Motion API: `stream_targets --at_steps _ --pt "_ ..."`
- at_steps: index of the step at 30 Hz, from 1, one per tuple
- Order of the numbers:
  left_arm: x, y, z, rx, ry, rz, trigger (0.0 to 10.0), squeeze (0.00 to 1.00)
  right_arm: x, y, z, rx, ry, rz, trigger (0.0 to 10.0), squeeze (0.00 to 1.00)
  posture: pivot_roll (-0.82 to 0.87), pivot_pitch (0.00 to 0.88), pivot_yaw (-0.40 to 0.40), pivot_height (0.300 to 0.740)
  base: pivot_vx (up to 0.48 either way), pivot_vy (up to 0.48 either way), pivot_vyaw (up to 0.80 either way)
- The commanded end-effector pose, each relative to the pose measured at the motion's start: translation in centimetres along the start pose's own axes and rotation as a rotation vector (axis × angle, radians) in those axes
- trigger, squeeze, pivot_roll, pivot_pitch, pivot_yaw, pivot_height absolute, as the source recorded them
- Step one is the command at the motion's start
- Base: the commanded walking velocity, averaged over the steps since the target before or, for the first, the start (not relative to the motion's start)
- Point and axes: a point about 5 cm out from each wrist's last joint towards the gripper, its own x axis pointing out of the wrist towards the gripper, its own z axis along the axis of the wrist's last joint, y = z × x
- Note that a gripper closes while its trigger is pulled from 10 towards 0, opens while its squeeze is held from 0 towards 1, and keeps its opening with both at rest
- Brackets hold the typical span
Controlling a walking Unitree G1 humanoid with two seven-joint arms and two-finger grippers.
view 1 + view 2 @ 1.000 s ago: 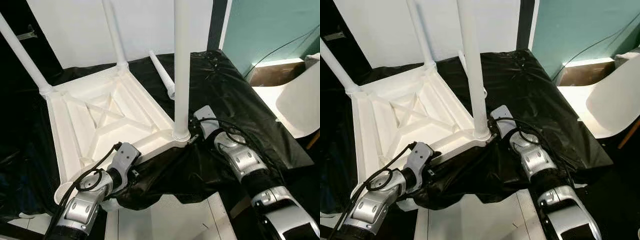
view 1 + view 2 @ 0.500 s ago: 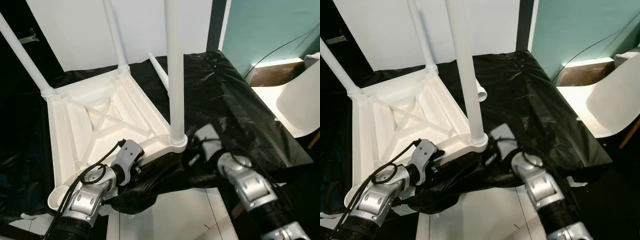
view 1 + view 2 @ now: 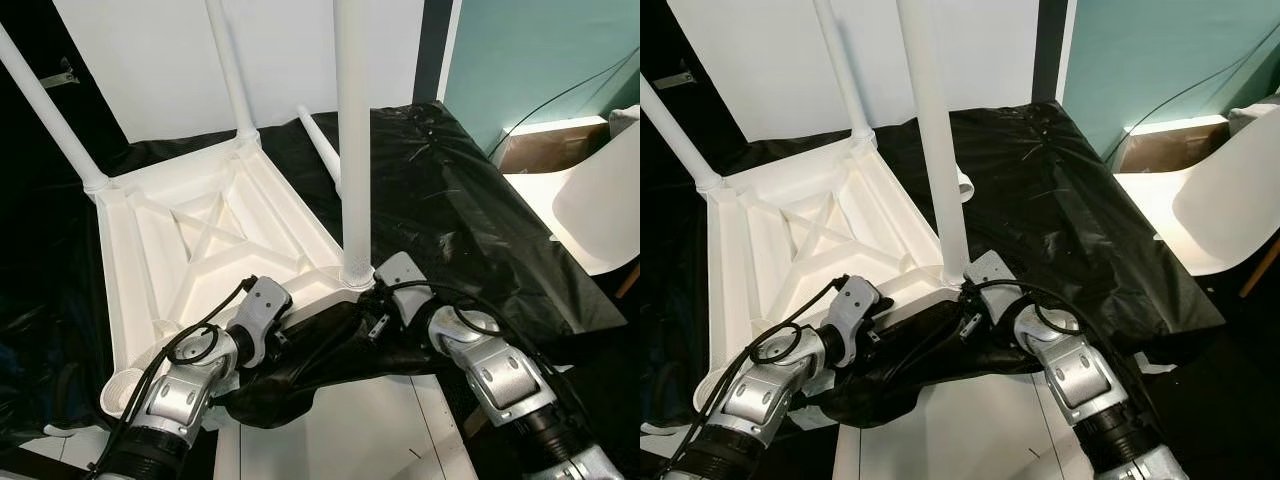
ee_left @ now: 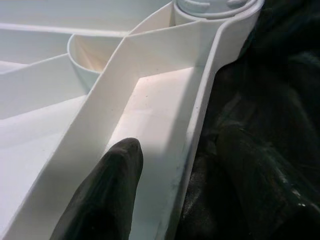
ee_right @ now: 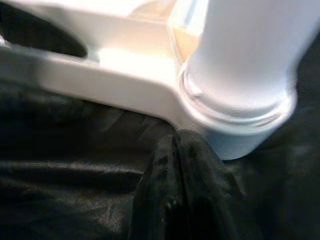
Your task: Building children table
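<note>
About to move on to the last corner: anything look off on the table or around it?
One white leg lies loose on the black sheet behind the upturned table, not fitted. The near-left corner socket is empty; three legs stand upright.
</note>
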Motion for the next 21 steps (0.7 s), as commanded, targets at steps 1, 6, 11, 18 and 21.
stream_targets --at_steps 1,6,11,18,21 --pt "0.1 -0.1 -0.8 0.002 0.046 -0.003 10.0 0.00 0.6 0.0 -0.1 -0.017 0.009 0.022 10.0 0.00 -0.08 0.000 0.070 0.740 0.000 0.000 0.00" --pt "-0.5 0.0 -1.3 0.001 0.064 0.006 10.0 0.00 2.1 -1.1 -0.4 -0.015 0.031 0.027 10.0 0.00 -0.05 0.000 0.057 0.740 0.000 0.000 0.00" --pt "-0.8 -0.1 -1.2 0.012 0.051 0.007 10.0 0.00 2.6 -1.7 -0.4 -0.037 0.045 0.007 10.0 0.00 -0.03 0.000 0.050 0.740 0.000 0.000 0.00" --pt "-1.1 0.1 0.8 0.006 -0.075 0.013 10.0 0.00 3.1 -2.8 0.0 -0.056 0.034 -0.022 10.0 0.00 -0.03 0.000 0.046 0.740 0.000 0.000 0.00" --pt "-1.2 0.3 1.1 0.010 -0.087 0.019 10.0 0.00 3.4 -3.6 0.2 -0.062 0.029 -0.068 10.0 0.00 -0.03 0.000 0.047 0.740 0.000 0.000 0.00"
